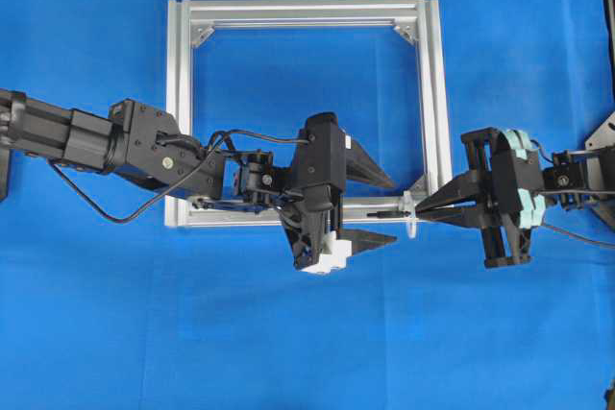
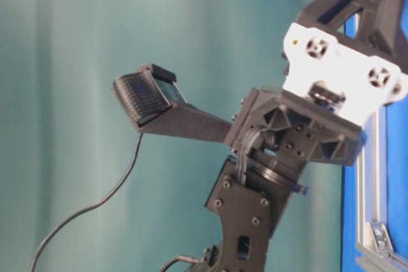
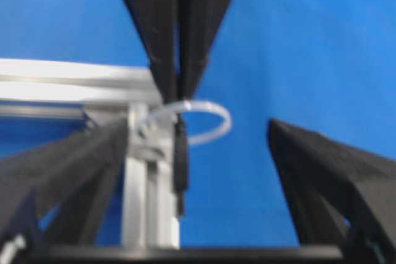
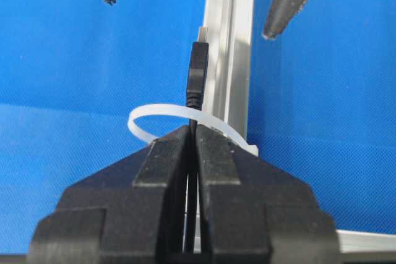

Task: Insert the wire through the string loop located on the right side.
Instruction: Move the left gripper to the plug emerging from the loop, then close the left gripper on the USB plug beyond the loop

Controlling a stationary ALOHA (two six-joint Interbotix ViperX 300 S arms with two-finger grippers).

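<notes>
The wire's plug [image 4: 198, 72] points away from my right gripper [image 4: 192, 133], which is shut on the thin black wire just behind it. The white string loop [image 4: 154, 114] circles the wire between the plug and the jaws. In the left wrist view the plug [image 3: 180, 165] hangs below the string loop [image 3: 213, 125], beside the frame bar. My left gripper [image 3: 198, 129] is open, with one finger on each side of the plug and touching nothing. From overhead, the plug [image 1: 384, 212] lies between the left gripper's [image 1: 393, 209] fingers, and the right gripper [image 1: 425, 208] meets the string loop [image 1: 411, 218].
The square aluminium frame [image 1: 298, 14] lies on the blue cloth, and both grippers work at its lower right corner. A frame bar [image 4: 230, 47] runs right beside the plug. The table-level view shows much of a black arm, one ribbed finger pad [image 2: 140, 97] and part of the frame [image 2: 376, 237].
</notes>
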